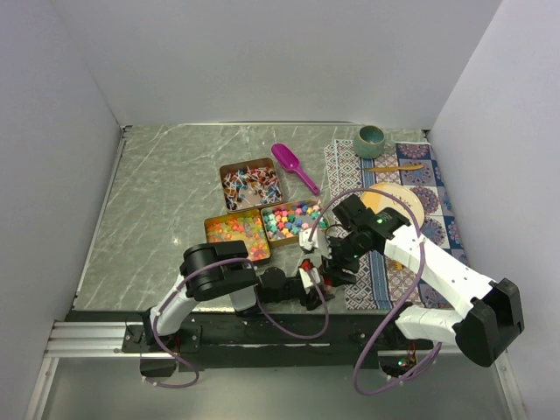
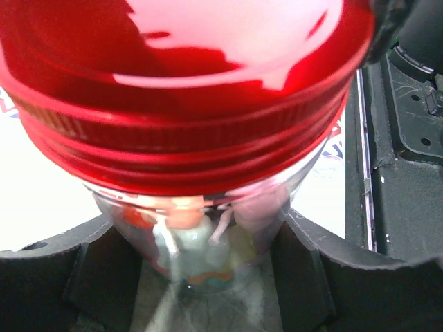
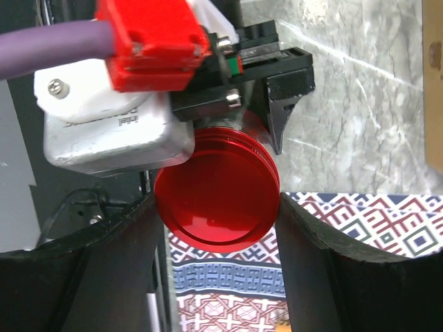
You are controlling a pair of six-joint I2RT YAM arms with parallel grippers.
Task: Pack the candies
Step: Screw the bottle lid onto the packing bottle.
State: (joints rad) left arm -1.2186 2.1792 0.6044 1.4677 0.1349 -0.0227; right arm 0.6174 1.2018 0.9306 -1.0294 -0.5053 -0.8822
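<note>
At the table's [image 1: 157,201] near edge, left pincer [image 2: 195,232] clenched on clear jar [image 2: 239,207] of candies [image 2: 183,218], right pincer [image 3: 216,211] clamped on round red lid [image 3: 214,187]: turn level, without cross-threading.

- Bright, even light; soft shadows.
- White glare streaks the red lid [image 2: 228,41] in the left wrist view.
- The glass jar [image 2: 201,242] beneath is blurred.
</note>
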